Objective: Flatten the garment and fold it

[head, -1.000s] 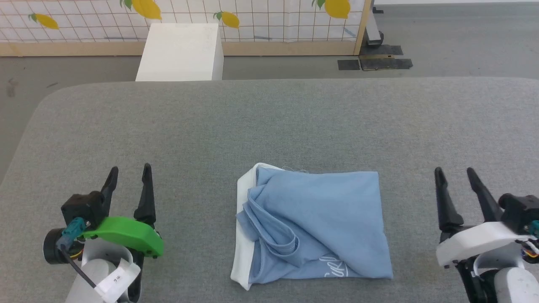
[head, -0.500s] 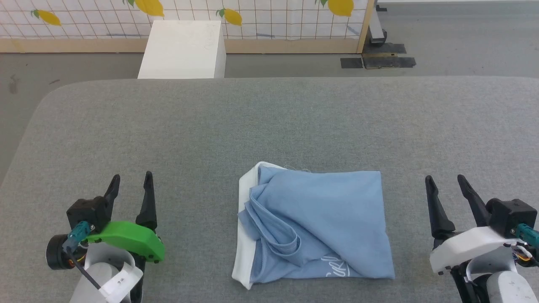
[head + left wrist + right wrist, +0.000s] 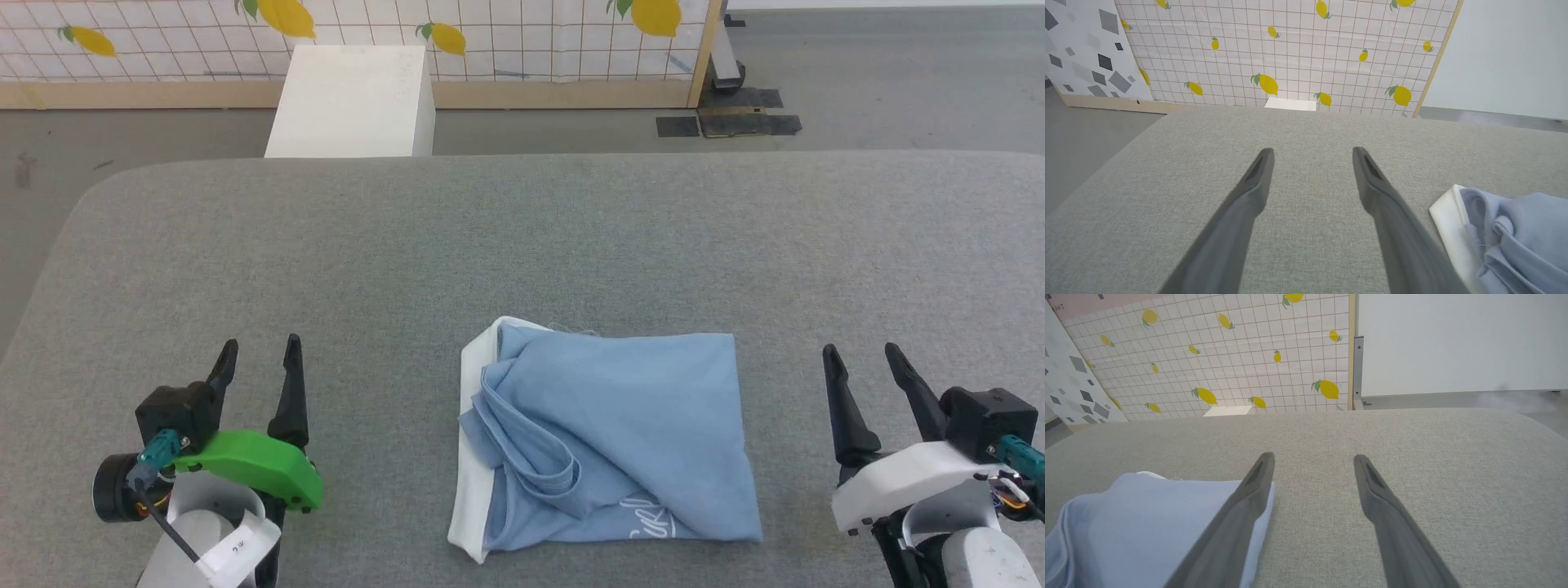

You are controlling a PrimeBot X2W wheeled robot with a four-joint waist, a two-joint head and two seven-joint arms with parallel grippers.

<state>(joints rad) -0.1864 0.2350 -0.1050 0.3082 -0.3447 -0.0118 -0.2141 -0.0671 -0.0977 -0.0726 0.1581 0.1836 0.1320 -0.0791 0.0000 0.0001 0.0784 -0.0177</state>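
A light blue soft-knit T-shirt (image 3: 620,441) lies in the lower centre of the head view on the grey fabric-covered table (image 3: 522,245). It is folded into a rough rectangle, with a white panel along its left edge and white script near the bottom. The left gripper (image 3: 261,349) at lower left and the right gripper (image 3: 859,353) at lower right both stand wide apart, empty, clear of the cloth.

A test lab or staged studio is indicated. A freestanding partition (image 3: 522,41), papered in lemon-print tile, is edged with a wood frame (image 3: 704,49); a terrazzo-print panel (image 3: 1086,53) is set beside it. The grey floor (image 3: 898,73) is marked with dark patches (image 3: 727,122). A cloth-covered table (image 3: 522,237) is placed centrally.
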